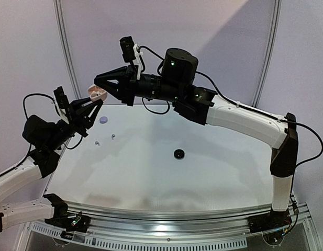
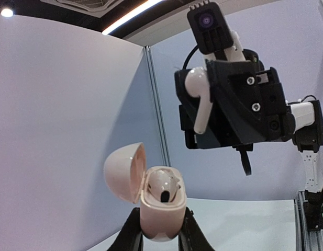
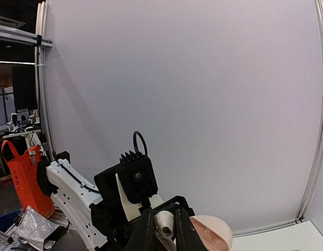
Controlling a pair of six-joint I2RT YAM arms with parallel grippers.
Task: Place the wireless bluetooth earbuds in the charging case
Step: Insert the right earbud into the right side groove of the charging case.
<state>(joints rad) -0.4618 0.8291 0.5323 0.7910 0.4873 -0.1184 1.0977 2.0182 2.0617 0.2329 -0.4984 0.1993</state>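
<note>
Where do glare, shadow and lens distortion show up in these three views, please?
Top view: glare along the near edge of the table, soft shadows across it. Left wrist view: a ceiling strip light blows out; case and earbud are sharp. Right wrist view: the frame post bows from lens distortion.

- Open air between charging case (image 2: 160, 209) and earbud (image 2: 199, 97) above; raised lid (image 2: 124, 170) walls one side.
- On the tabletop (image 1: 229, 172): black puck (image 1: 179, 153) centre; lavender puck (image 1: 103, 120) and two tiny buds (image 1: 97, 141) at left.
</note>
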